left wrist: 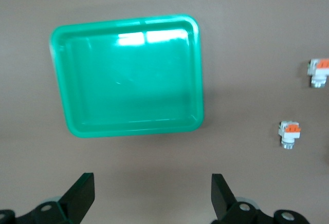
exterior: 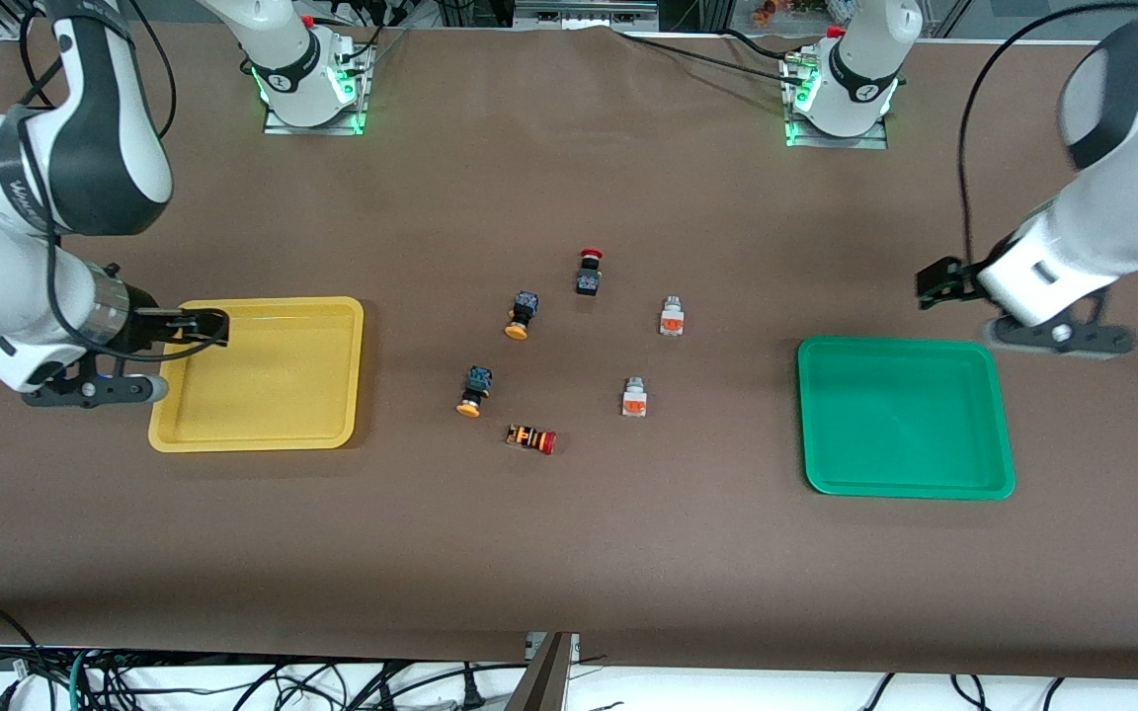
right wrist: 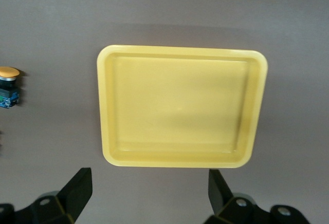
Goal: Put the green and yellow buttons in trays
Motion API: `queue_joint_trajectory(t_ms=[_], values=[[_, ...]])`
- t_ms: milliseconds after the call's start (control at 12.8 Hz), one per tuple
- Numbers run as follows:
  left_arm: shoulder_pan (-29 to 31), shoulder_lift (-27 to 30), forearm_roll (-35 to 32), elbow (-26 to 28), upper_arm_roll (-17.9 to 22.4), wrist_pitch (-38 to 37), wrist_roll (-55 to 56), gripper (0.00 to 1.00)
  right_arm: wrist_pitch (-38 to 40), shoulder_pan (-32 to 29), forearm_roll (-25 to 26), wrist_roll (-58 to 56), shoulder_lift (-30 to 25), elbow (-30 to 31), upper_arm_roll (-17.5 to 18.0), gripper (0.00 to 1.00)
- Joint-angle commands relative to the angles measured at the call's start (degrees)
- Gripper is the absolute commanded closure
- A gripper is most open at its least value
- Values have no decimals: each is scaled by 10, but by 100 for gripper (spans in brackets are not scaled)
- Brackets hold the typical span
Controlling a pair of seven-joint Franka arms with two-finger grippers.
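Observation:
The yellow tray (exterior: 357, 375) lies toward the right arm's end of the table and the green tray (exterior: 905, 420) toward the left arm's end; both hold nothing. Between them lie two dark-bodied buttons with yellow-orange caps (exterior: 522, 314) (exterior: 474, 389) and two white-bodied buttons with orange faces (exterior: 671, 315) (exterior: 635, 396). My right gripper (exterior: 202, 327) is open and empty, up over the yellow tray's outer edge (right wrist: 180, 106). My left gripper (exterior: 939, 281) is open and empty, up over bare table beside the green tray (left wrist: 128, 75). The left wrist view shows both white buttons (left wrist: 318, 71) (left wrist: 288, 133).
A black switch with a red cap (exterior: 589, 271) stands farther from the front camera than the buttons. An orange-striped switch with a red cap (exterior: 531, 437) lies nearer to it. The arm bases stand along the back edge. Brown table surrounds everything.

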State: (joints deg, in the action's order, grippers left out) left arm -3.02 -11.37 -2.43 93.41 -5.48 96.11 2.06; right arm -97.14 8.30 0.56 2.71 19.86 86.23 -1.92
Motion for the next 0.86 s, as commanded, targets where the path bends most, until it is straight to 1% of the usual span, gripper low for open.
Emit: queue_joint_trajectory(t_ms=[0,157,470,627,783], values=[[-39,-59,8,-16,2,45,14,0,-19,14,-33,20,18,-4,0,0],[-66,-91,9,-17,2,99,64,0,-47,43,-38,84,31,3,1,0],[-131,-174,9,-71,3,162,160,0,-100,115,-38,202,68,10,1,0],[-153,-211,9,-94,2,209,205,0,-132,144,-38,253,91,14,0,0],[-184,-233,8,-97,3,256,251,0,-178,172,-38,300,126,14,1,0]])
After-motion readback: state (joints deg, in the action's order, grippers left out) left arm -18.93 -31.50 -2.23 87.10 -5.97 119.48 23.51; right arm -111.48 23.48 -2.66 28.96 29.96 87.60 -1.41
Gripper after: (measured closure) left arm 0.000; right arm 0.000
